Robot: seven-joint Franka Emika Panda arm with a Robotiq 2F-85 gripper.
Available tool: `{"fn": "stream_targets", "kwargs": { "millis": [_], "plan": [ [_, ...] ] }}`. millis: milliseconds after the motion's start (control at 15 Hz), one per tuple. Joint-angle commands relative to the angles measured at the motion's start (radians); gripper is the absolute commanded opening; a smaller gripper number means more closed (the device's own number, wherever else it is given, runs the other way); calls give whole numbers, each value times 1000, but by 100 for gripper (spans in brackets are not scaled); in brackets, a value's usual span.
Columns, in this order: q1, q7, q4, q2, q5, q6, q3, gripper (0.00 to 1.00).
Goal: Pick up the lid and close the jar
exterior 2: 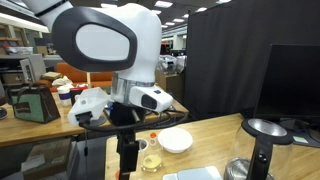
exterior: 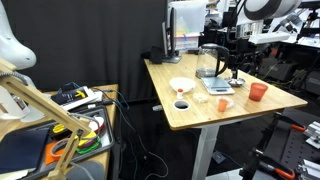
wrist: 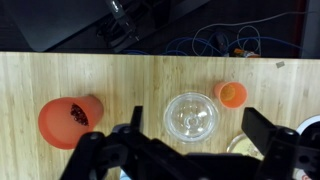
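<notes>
In the wrist view a clear round glass lid [wrist: 186, 122] lies flat on the wooden table [wrist: 130, 75]. My gripper [wrist: 192, 112] is open above it, with one black finger on each side of the lid and nothing held. A small glass jar [exterior: 198, 97] stands open next to a white bowl [exterior: 181, 86]; both also show in an exterior view, the jar [exterior 2: 151, 160] in front of the bowl [exterior 2: 176, 140]. The gripper [exterior: 238, 68] hangs over the table, near the jar.
An orange-red cup [wrist: 70, 120] stands left of the lid and a small orange cup [wrist: 231, 94] stands to its right. A glass pitcher [exterior: 210, 62] stands at the back. A round glass rim [wrist: 243, 147] shows partly behind one finger. Cables lie on the floor beyond the table edge.
</notes>
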State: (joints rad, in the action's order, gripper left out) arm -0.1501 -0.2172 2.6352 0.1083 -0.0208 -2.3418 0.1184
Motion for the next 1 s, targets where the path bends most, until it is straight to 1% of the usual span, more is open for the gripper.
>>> {"fn": "stream_targets", "kwargs": {
  "millis": [0,333,400,600,733,933],
  "plan": [
    [0,-1,-8,1,0,4,0,100],
    [0,-1,-8,8,1,5,0,100],
    [2,-2,-19,-15,12,-3,0,100],
    [6,-30,-34,-87,17,-90,-2,100],
    [7,-97,-50,-153,9,-173,-2,100],
    [17,-176,-90,-252,29,-245,9,100]
  ]
}}
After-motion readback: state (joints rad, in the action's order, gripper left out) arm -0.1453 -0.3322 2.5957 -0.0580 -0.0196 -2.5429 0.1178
